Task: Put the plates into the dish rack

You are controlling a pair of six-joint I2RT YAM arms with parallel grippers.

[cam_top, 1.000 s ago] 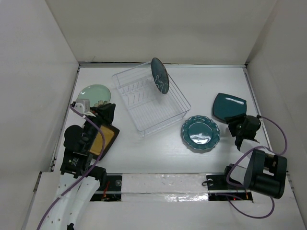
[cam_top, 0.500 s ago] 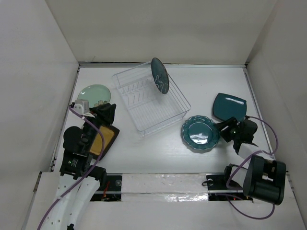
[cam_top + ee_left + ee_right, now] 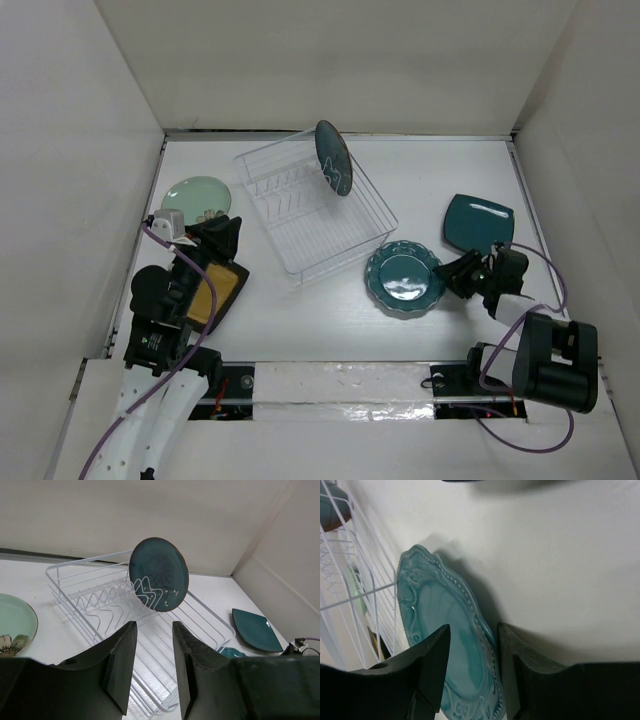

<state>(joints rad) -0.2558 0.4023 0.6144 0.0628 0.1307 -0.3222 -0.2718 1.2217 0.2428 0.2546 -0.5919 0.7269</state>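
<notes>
Teal scalloped plate [image 3: 434, 622], bead-edged rim between the right hand [image 3: 474, 632] fingers.

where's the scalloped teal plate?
Top view, right of centre: scalloped plate lies flat off the right corner of the dish rack, right gripper at its right rim.

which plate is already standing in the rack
The round dark teal plate with the smooth rim: it stands on edge at the far end of the dish rack. The other plates are outside the rack, down on the table.
</notes>
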